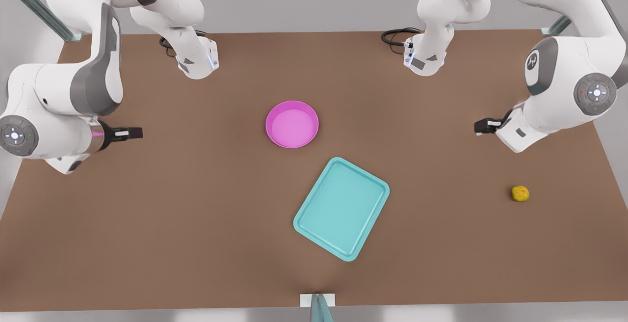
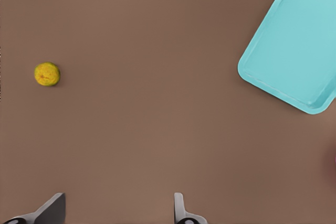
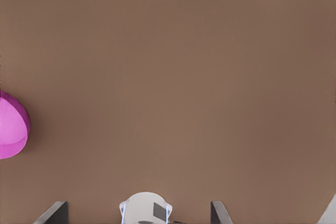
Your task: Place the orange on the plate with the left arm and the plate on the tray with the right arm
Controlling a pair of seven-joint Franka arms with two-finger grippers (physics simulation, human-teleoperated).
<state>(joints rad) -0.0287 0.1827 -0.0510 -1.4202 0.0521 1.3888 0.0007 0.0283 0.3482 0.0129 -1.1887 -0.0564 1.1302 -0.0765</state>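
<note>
Tray nearest the camera, nothing moved yet — 2 arms waiting.
Left gripper is at the front view's right, jaws wide apart and empty; the orange sits on the table near it, toward the camera. Right gripper at the front view's left, jaws open, empty — plate well apart, toward centre. Count: 1 orange, 1 plate, 1 tray.

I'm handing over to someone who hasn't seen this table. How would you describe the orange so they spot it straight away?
Start at the teal tray in the middle of the brown table, then look far toward the front view's right edge. The orange sits there alone, a small bumpy yellow-orange ball, far smaller than the tray or the pink plate.
</note>
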